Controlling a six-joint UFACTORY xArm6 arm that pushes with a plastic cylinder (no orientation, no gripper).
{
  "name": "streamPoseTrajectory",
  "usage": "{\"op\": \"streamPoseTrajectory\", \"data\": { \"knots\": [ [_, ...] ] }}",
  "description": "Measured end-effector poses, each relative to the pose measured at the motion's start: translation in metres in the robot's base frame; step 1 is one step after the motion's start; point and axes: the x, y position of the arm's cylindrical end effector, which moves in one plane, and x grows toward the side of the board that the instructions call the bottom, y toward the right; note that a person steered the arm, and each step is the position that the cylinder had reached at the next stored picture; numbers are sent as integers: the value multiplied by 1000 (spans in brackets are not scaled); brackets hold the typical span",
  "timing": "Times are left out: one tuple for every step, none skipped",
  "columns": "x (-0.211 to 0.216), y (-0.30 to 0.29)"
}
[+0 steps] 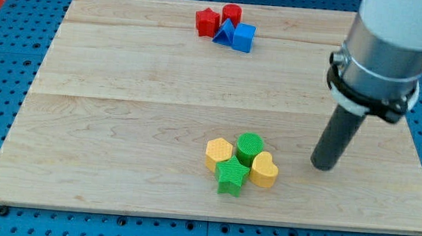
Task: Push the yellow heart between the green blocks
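The yellow heart lies near the board's bottom middle, touching the green cylinder at its upper left and the green star at its left. A yellow hexagon sits left of the two green blocks. My tip rests on the board to the right of the yellow heart, a short gap away, touching no block.
At the view's top middle a cluster holds a red star, a red hexagon-like block, a blue triangle and a blue cube. The wooden board lies on a blue pegboard; the arm's body fills the top right.
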Motion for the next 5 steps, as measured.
{"op": "streamPoseTrajectory", "data": {
  "knots": [
    [12,-51],
    [12,-54],
    [12,-57],
    [12,-75],
    [12,-85]
  ]
}}
